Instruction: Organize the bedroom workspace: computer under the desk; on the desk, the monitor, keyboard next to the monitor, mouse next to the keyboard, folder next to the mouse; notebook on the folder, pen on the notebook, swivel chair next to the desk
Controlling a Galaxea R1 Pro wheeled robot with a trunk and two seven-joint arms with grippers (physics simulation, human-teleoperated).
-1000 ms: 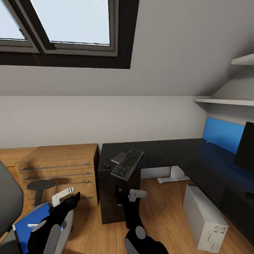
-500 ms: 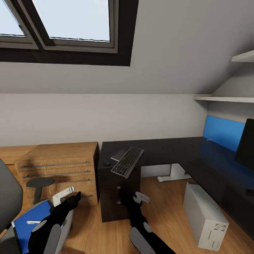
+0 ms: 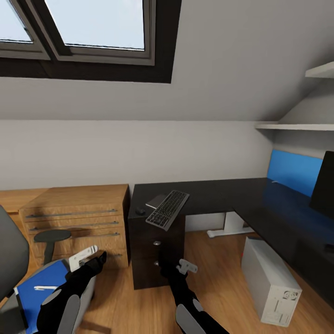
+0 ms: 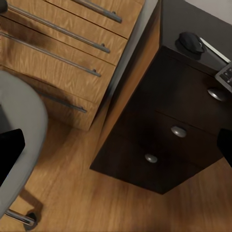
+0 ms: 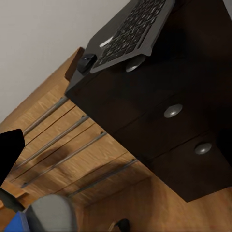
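The right gripper [image 3: 184, 267], fingers apart and empty, hangs low before the long black L-shaped desk's [image 3: 222, 195] round-knobbed drawers. The slim black keyboard [image 3: 168, 209] lies at its 12 o'clock, overhanging the desk's front edge, a small dark mouse [image 3: 140, 212] at the keyboard's 9 o'clock. The left gripper [image 3: 86, 256], likewise spread, hovers over the grey swivel chair [image 3: 11, 260], the bright blue folder [image 3: 39, 286] and slim white pen [image 3: 45, 288] at its 7 o'clock.

Keyboard [image 3: 167, 209] overhanging black desk [image 3: 218, 195] edge
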